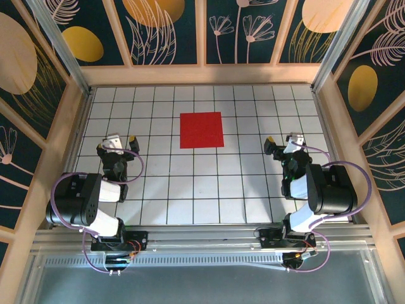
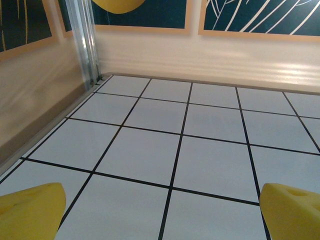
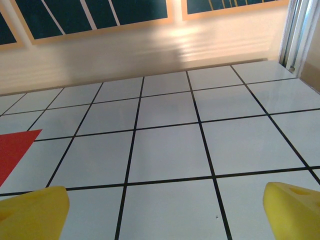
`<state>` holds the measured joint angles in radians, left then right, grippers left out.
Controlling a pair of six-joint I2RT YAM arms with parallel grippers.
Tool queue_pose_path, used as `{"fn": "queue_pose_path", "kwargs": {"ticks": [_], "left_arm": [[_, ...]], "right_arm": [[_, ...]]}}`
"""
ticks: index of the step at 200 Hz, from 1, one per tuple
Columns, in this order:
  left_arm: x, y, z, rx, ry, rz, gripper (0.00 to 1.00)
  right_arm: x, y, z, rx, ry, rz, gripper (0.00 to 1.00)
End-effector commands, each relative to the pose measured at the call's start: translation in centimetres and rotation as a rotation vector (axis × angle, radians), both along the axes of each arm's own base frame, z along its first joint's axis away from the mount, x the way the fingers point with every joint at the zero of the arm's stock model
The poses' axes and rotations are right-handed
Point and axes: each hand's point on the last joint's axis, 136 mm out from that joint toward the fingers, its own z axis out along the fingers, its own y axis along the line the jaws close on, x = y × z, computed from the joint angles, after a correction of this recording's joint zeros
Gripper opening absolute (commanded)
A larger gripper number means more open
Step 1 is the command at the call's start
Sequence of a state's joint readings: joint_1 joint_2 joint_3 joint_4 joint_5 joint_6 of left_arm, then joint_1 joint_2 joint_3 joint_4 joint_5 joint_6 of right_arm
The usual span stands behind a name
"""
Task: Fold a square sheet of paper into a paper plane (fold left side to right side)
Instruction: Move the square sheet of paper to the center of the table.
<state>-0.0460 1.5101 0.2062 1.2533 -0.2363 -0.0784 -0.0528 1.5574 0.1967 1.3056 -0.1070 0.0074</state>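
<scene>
A thin, bright red square sheet of paper [image 1: 201, 130] lies flat and uncreased on the white, black-lined grid table [image 1: 190, 202], in the middle of the far half. It sits between the two arms, its near edge about level with their fingertips. In the right wrist view one red corner of it shows at the left edge. The left gripper [image 1: 117, 143] hovers over the tiles near its own side wall, its jaws spread wide with nothing between them; its yellow fingertips [image 2: 30, 212] frame bare tile in the left wrist view. The right gripper [image 1: 281, 143] is likewise released and empty, and its yellow fingertips [image 3: 295, 210] are also apart over bare tile. By my judgement the first fold has not begun, so the step in hand is the approach to the sheet. To do it well, the left arm should probably come in at the sheet's left edge, low and shallow, since paper this thin gives little to pinch when it lies flush on a glossy surface. The right arm could press down on the right half so the sheet does not skate away. The lifted edge should then travel over in an arc to meet the right edge, corners matched before any crease is pressed. A skewed start would likely spoil every later fold.
</scene>
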Motion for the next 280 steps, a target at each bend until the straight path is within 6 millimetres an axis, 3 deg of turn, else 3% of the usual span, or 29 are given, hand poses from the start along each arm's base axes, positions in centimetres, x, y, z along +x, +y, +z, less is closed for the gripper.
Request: {"fn": "queue_pose_path", "kwargs": {"ticks": [1, 51, 108, 136, 156, 179, 215, 266, 280], "left_arm": [[0.6, -0.1, 1.4, 0.008, -0.053, 0.000, 0.99], [0.3, -0.1, 1.7, 0.011, -0.062, 0.000, 0.99], [0.1, -0.1, 4.4, 0.013, -0.073, -0.005, 0.99], [-0.4, -0.3, 7.9, -0.062, -0.123, -0.011, 0.99], [0.7, -1.4, 9.8, -0.221, -0.064, -0.049, 0.99], [2.3, -4.6, 10.6, -0.405, 0.080, -0.183, 0.99], [2.3, -11.6, 8.2, -0.621, 0.287, -0.449, 0.99], [4.4, -22.8, 3.7, -0.641, 0.575, -0.647, 0.99], [5.9, -25.3, 3.6, -0.606, 0.610, -0.667, 0.99]], "right_arm": [[0.6, -0.3, 1.2, 0.010, -0.046, -0.009, 0.99], [0.3, -0.5, 1.4, 0.012, -0.056, -0.022, 0.99], [-0.8, -0.8, 3.6, 0.011, -0.108, -0.044, 0.99], [-1.3, -0.8, 5.4, 0.037, -0.102, -0.069, 0.99], [-1.9, -0.8, 7.0, 0.135, -0.068, -0.087, 0.99], [-2.5, 0.3, 7.9, 0.271, 0.036, -0.052, 0.99], [-4.7, 4.2, 7.8, 0.477, 0.211, 0.079, 0.99], [-5.9, 8.9, 6.3, 0.518, 0.377, 0.154, 0.99], [-5.9, 9.4, 5.9, 0.486, 0.405, 0.139, 0.99]]}}
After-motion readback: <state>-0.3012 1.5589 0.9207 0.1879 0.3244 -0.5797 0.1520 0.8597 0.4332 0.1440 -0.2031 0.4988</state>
